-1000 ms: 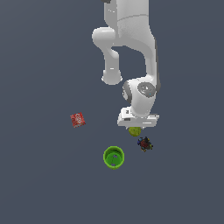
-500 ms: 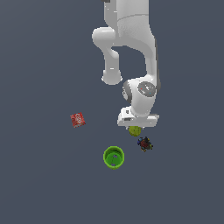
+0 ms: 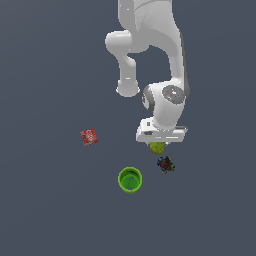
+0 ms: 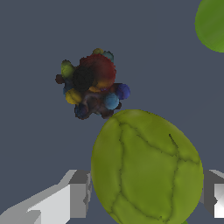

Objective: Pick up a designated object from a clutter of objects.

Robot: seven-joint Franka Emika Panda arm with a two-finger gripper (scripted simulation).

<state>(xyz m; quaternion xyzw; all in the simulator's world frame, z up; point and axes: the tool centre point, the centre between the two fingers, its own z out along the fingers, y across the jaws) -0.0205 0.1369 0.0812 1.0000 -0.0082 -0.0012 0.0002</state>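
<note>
The olive lump [image 3: 157, 147] lies right under the hand, next to the dark multicoloured toy [image 3: 165, 164]. In the wrist view the olive lump [image 4: 146, 173] fills the space between my two fingers, with faint segment lines on its dome. My gripper [image 4: 146, 194] stands around it; the grey fingers [image 4: 79, 192] touch its sides, so it is shut on the lump. The toy [image 4: 92, 85] sits just beyond the lump, almost touching it. In the exterior view the gripper [image 3: 158, 143] is mostly hidden under the white hand.
A bright green round cup [image 3: 130, 179] stands toward the exterior view's left of the toy; part of a green cup [image 4: 213, 24] shows in the wrist view. A red square packet [image 3: 88, 136] lies farther to the exterior view's left. The floor is plain grey.
</note>
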